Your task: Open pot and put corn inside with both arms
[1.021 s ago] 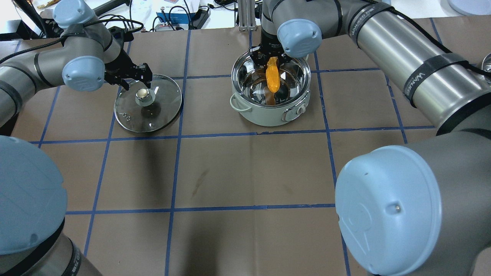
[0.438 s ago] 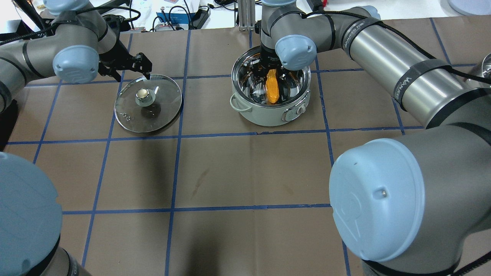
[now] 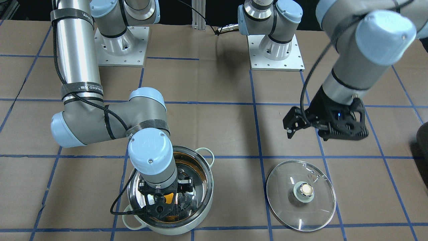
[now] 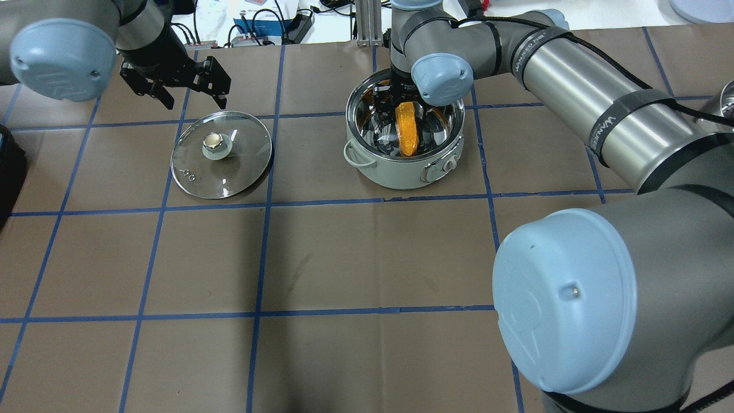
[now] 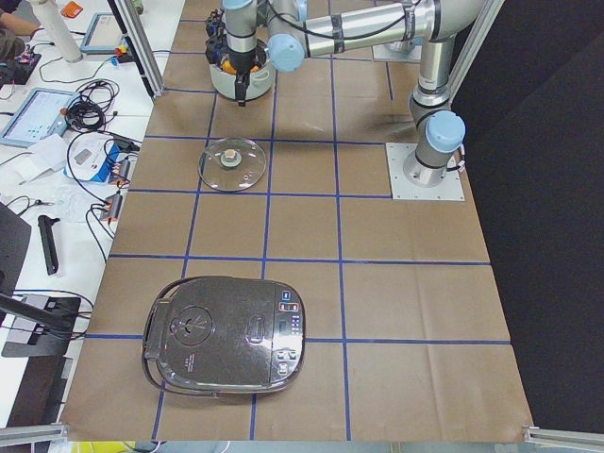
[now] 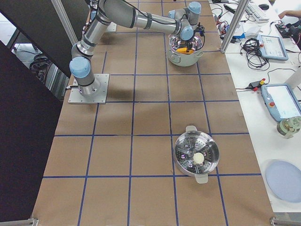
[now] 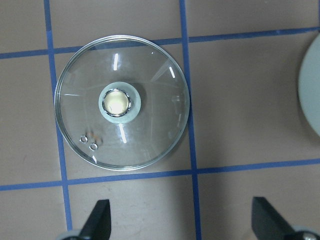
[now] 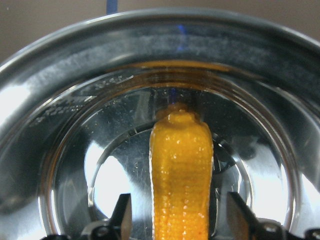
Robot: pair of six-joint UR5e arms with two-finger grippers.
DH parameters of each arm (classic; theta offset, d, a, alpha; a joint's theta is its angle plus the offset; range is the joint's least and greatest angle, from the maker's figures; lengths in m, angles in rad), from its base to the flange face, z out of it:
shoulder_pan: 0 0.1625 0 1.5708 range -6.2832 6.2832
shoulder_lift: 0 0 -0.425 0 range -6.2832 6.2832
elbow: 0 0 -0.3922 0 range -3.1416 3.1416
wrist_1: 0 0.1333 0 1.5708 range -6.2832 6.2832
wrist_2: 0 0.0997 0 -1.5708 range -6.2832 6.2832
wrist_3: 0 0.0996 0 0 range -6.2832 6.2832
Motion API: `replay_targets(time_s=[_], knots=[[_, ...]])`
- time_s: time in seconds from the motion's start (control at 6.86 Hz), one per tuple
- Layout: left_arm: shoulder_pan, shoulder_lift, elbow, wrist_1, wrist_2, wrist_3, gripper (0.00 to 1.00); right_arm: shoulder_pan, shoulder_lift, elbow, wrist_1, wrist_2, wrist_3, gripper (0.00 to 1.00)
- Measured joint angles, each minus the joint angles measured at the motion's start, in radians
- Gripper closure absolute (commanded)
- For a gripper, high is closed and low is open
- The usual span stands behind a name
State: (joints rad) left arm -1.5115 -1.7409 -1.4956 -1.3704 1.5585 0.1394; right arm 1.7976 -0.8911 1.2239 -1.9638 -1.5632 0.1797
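On my overhead view the pot [image 4: 401, 172] sat on the table [image 4: 344, 258] to the right of the lid [image 4: 241, 166], well apart from it; the corn [image 4: 407, 132] was inside the pot, and the right gripper [image 8: 181, 220] reached in with one finger on either side of it. I had the left gripper [image 4: 172, 86] hanging above the table near the lid, touching nothing.

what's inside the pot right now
The corn sits between the right gripper's open fingers, both down inside the pot. It rests on the pot floor.
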Motion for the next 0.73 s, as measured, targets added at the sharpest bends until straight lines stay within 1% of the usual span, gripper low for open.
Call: replay_targets(time_s=[0.15,0.29,0.58,0.73], knots=[[-0.019,0.043,0.001,-0.039,0.001,-0.002,0.00,-0.002,-0.040,0.001,0.022,-0.001,0.000,0.00],[-0.029,0.071,0.000,-0.077,0.002,-0.005,0.00,-0.009,-0.109,0.004,0.079,0.000,-0.002,0.00],[-0.032,0.100,-0.017,-0.116,0.005,-0.006,0.00,-0.047,-0.261,0.012,0.251,0.002,-0.009,0.00],[-0.029,0.108,-0.026,-0.126,0.005,-0.006,0.00,-0.093,-0.350,0.024,0.366,0.005,-0.026,0.00]])
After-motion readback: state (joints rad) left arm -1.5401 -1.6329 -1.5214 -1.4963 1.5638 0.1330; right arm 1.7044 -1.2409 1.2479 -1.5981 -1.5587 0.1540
